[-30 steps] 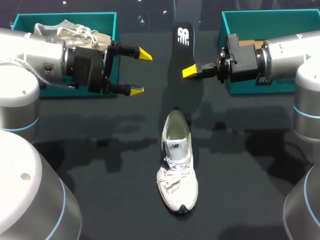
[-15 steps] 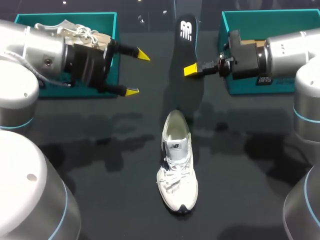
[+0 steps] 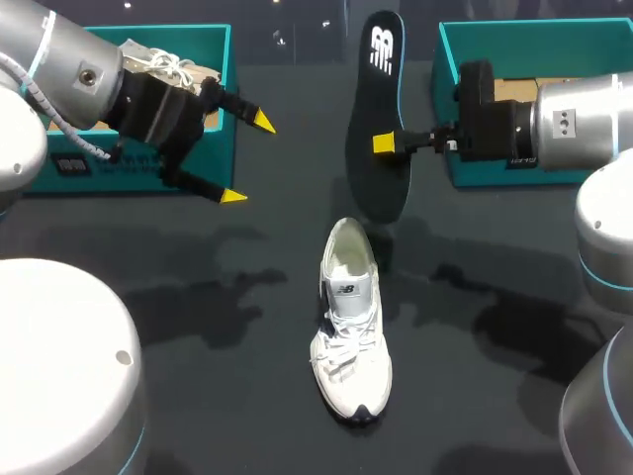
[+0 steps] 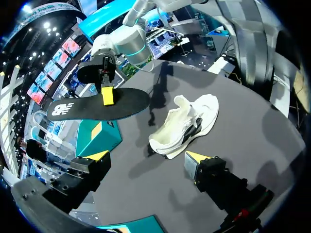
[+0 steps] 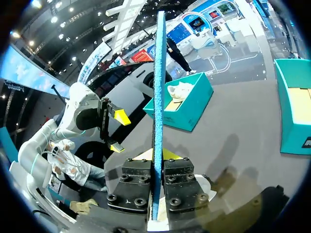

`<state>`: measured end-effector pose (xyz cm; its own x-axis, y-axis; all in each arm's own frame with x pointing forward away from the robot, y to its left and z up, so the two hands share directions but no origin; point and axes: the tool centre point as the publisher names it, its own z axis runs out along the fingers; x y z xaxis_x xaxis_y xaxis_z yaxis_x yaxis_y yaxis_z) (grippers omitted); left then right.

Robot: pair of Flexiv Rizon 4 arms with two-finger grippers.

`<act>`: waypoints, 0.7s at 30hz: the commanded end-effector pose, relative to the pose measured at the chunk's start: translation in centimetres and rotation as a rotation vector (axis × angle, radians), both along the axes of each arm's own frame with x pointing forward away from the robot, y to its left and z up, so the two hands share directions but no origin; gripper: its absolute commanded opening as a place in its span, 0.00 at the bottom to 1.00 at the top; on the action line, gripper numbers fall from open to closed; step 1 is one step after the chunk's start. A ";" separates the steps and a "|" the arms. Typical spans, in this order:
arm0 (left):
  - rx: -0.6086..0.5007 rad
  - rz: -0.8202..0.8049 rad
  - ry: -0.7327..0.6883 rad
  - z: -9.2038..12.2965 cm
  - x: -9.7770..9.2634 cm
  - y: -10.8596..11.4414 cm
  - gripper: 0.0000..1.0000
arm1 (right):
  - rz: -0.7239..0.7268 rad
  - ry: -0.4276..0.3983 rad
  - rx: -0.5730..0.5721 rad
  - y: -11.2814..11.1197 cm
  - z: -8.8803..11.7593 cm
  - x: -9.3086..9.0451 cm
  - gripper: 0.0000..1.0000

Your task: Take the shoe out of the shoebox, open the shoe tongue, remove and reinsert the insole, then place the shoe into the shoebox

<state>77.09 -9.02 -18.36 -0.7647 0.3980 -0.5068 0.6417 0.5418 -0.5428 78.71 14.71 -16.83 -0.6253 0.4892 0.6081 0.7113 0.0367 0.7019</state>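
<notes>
A white shoe (image 3: 351,322) lies on the dark table, toe toward the front edge; in the left wrist view the shoe (image 4: 187,121) lies ahead of the fingers. My right gripper (image 3: 384,143) is shut on the black insole (image 3: 379,99), holding it in the air behind the shoe's heel. Seen from the right wrist, the insole (image 5: 159,73) stands edge-on between that gripper (image 5: 158,156). My left gripper (image 3: 247,158) hangs open and holds nothing in front of the left teal shoebox (image 3: 223,59). From its own wrist, the left gripper (image 4: 146,158) faces shoe and insole (image 4: 97,104).
The left shoebox holds a second pale shoe (image 3: 163,67). A second teal shoebox (image 3: 495,40) stands at the back right, behind my right arm. Dark tabletop surrounds the shoe on all sides.
The right gripper has turned the insole and shifted slightly right. My left gripper, still open, has drawn back to the left and tilted.
</notes>
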 end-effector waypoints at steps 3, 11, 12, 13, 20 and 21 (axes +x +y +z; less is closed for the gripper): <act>0.232 0.125 0.227 -1.5 -0.5 0.2 1.00 | -0.016 -0.063 -0.031 0.8 -0.9 0.3 0.00; 0.302 0.227 0.286 -5.1 -1.6 0.0 1.00 | 0.016 -0.113 -0.044 1.6 -2.2 0.5 0.00; 0.307 0.239 0.291 -5.4 -1.8 -0.1 1.00 | 0.024 -0.120 -0.042 1.6 -2.3 0.5 0.00; 0.313 0.248 0.283 -5.8 -1.9 -0.1 1.00 | 0.027 -0.122 -0.040 1.7 -2.5 0.4 0.00; 0.340 0.332 0.321 -8.6 -2.1 -0.5 1.00 | 0.086 -0.135 -0.003 2.2 -3.5 0.5 0.00; 0.341 0.348 0.320 -9.0 -2.1 -0.6 1.00 | 0.107 -0.139 0.009 2.3 -3.7 0.5 0.00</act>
